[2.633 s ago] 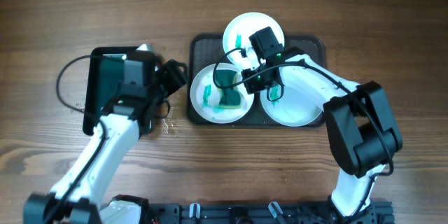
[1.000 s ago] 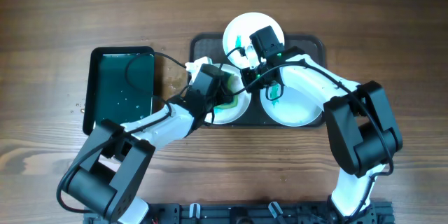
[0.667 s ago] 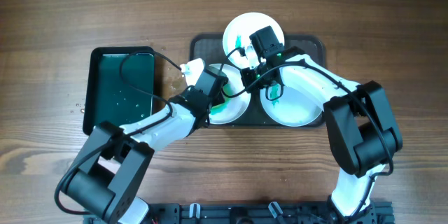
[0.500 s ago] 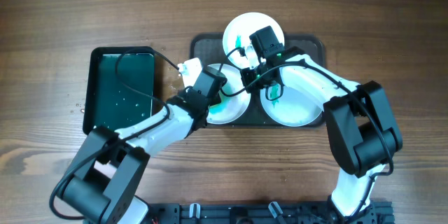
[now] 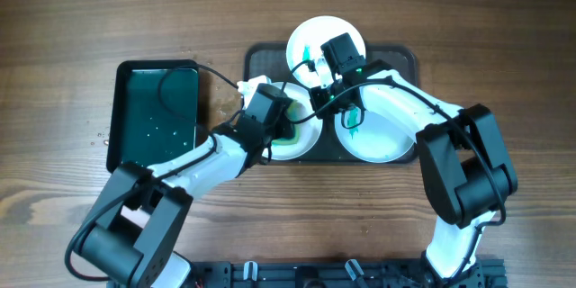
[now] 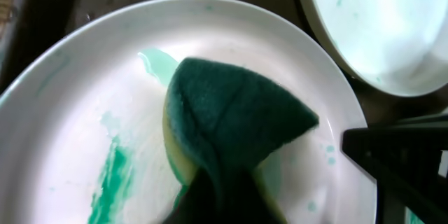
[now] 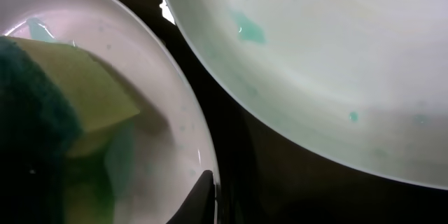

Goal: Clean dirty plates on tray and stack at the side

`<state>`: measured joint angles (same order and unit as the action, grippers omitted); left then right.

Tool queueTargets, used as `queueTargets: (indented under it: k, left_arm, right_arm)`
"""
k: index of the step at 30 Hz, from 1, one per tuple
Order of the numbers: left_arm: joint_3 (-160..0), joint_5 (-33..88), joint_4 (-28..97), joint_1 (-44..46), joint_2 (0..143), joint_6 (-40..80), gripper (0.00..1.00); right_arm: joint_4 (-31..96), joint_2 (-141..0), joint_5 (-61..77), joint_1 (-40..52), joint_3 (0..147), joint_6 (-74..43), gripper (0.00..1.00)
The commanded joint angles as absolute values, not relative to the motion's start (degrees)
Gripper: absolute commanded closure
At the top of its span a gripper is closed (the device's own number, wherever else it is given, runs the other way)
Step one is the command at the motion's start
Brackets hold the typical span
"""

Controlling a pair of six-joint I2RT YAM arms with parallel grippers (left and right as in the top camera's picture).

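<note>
On the white plate (image 6: 66,129) sits a squeezed green sponge (image 6: 234,122).

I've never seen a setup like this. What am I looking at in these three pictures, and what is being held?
This is a robot with two arms at a wooden table. Each arm ends in a two-finger gripper. The wide picture looks straight down from a camera above. The two close-ups come from small cameras on the wrists, so each shows only what lies right in front of its gripper.

On the table sits a dark tray. On it lie the plate being scrubbed and two other plates, all smeared green. Beside it is a small tray with a green inside.

The left gripper pinches a green sponge against the plate. The right gripper is shut on that plate's rim, apparently to steady it.
</note>
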<state>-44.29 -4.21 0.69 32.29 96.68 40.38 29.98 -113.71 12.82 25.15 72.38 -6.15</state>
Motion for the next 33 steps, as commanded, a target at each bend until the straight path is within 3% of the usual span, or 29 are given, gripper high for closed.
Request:
queueTargets:
  k: [1,2,3,6,16,19,33]
  left_arm:
    - [-43.94,-2.94,0.97,32.08,98.32,39.00,0.22]
    - [-43.94,-3.90,0.95,31.99,98.26,38.98,0.07]
    - [-43.94,-4.89,0.97,31.97,98.26,38.92,0.00]
    - [-43.94,-4.97,0.82,31.99,98.13,37.71,0.02]
    - [-43.94,-4.95,1.10,32.05,98.28,37.71,0.67]
    - [-43.94,-5.56,1.06,32.03,98.28,37.71,0.94]
    - [-43.94,-30.20,10.37,32.03,96.86,35.66,0.96]
  right_arm:
    - [29.65,-114.91,12.25,25.32,72.64,-6.20,0.90]
    - [29.65,-114.91,12.25,25.32,72.64,-6.20,0.90]
    - [29.63,-114.91,12.23,25.32,72.64,-6.17,0.90]
    - [29.63,-114.91,12.25,25.32,72.64,-6.17,0.90]
    - [29.58,-114.91,12.23,25.32,72.64,-6.20,0.89]
    - [29.61,-114.91,12.25,25.32,72.64,-6.17,0.89]
    - [29.32,-114.91,11.81,25.32,72.64,-6.20,0.89]
